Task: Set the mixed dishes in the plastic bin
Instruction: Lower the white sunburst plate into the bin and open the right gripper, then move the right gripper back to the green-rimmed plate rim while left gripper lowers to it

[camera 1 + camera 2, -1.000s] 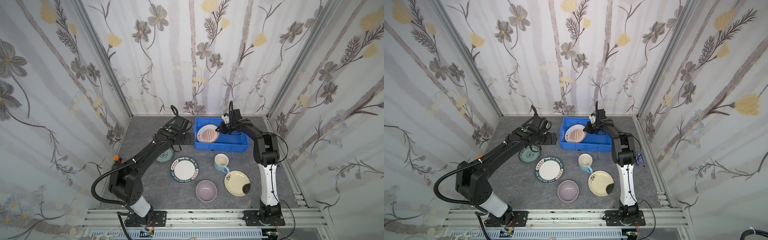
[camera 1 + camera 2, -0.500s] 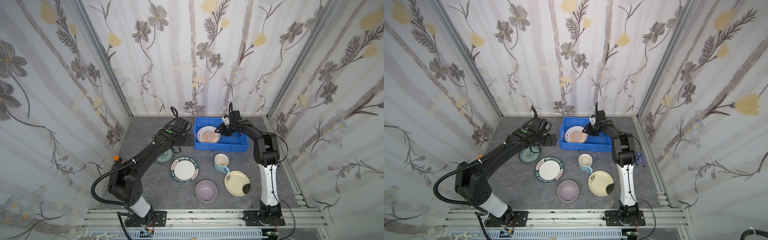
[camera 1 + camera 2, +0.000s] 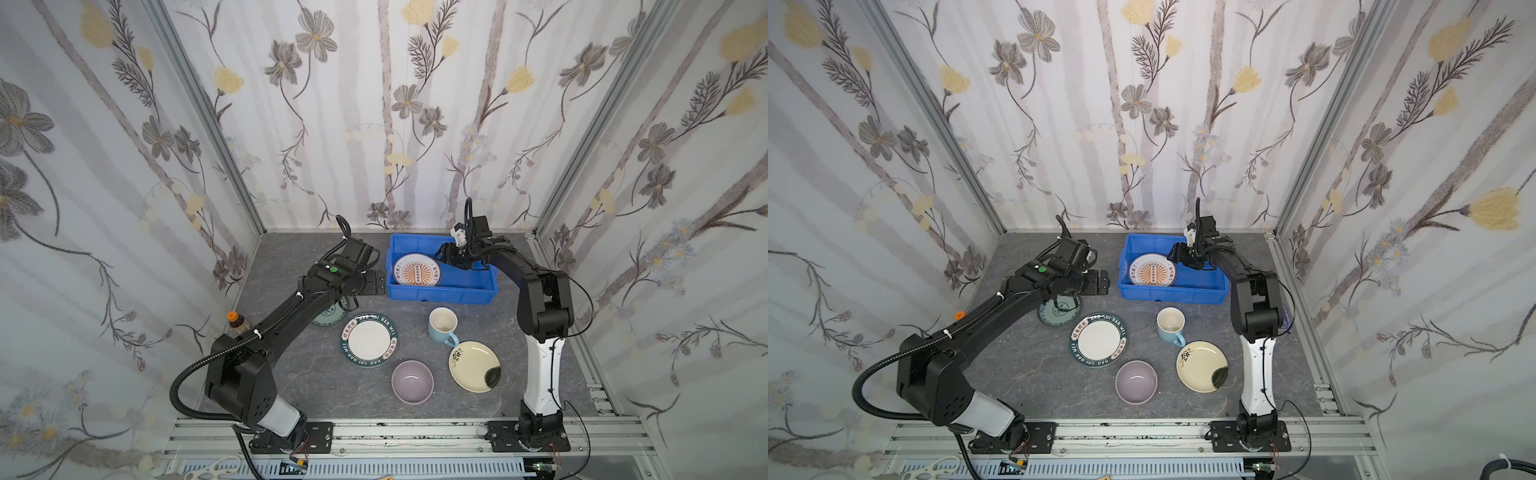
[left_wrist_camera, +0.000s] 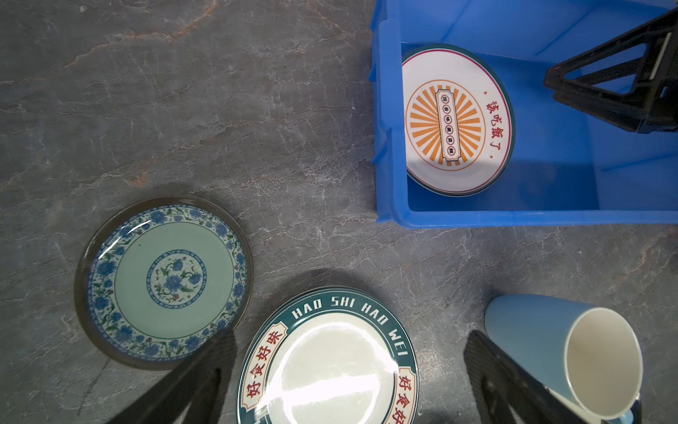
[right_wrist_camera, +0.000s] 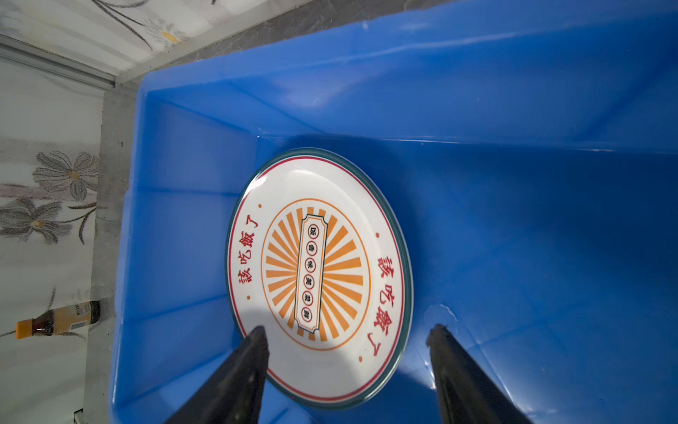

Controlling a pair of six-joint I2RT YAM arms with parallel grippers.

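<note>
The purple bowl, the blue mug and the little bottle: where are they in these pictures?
purple bowl point(image 3: 412, 381): in a top view, on its inside floor.
blue mug point(image 3: 443, 323): in a top view, on its white inside.
bottle point(image 5: 68, 318): right wrist view, on its label.

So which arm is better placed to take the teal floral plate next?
Left. The open left hand hangs near the teal floral plate; the right hand is inside the blue bin, farther away.

3 walls papered with grey and yellow flowers enclose a grey marbled worktop. Aluminium posts rise from its 2 back corners. A metal rail runs along its front edge.
</note>
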